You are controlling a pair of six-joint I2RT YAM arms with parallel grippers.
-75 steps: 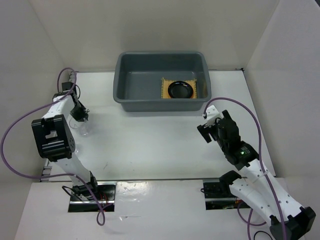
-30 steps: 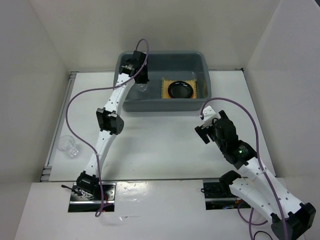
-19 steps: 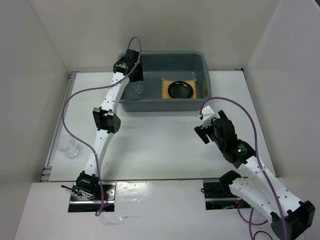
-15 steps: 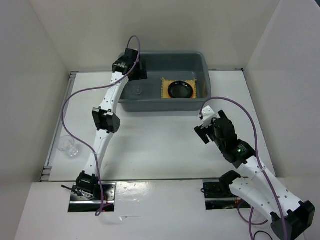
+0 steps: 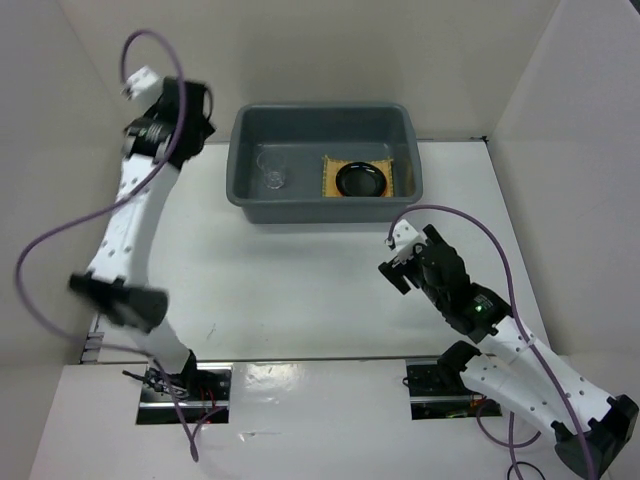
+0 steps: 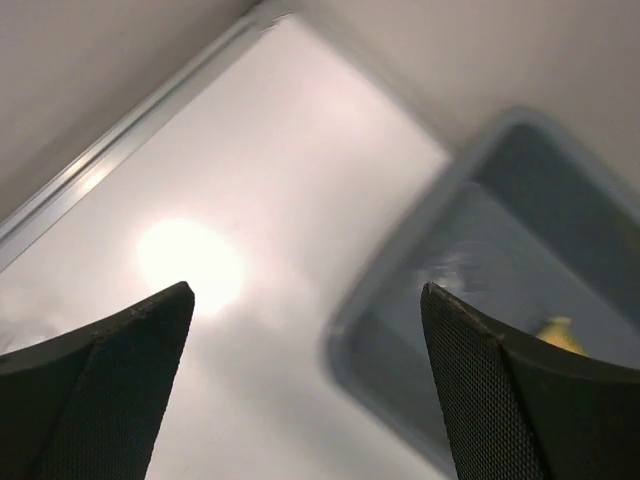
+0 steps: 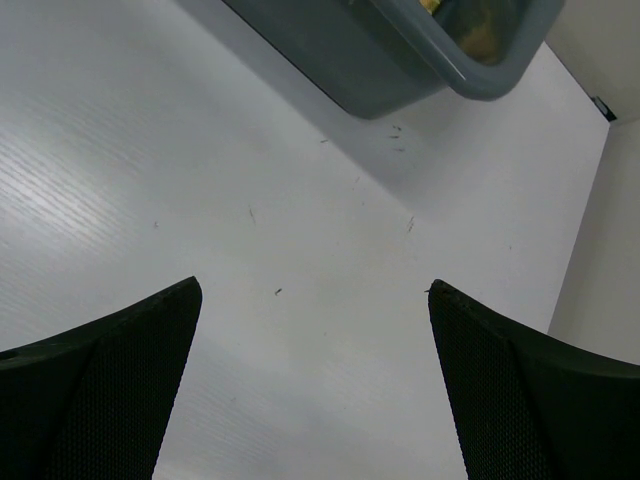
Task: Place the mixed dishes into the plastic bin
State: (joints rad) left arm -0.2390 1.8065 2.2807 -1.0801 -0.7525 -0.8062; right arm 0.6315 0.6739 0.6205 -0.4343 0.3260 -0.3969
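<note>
Desk [image 5: 300, 280]: bin [image 5: 330, 212] far centre. Left arm [image 5: 130, 220] raised high, far left. Left jaws, right jaws both spread, empty. In bin: mat [image 5: 330, 185] right, black plate [image 5: 361, 180] on it, glass cup [image 5: 272, 170] left, upright. Risk: next dish dropped in strikes cup, chips glass.

overhead view looks down on the table [image 5: 300, 290]; both wrist views catch the plastic bin [image 5: 300, 212].

The bin [image 5: 320, 210] has open floor midway (cup [image 5: 271, 170] left, mat [image 5: 329, 176] and plate [image 5: 362, 180] right).
</note>
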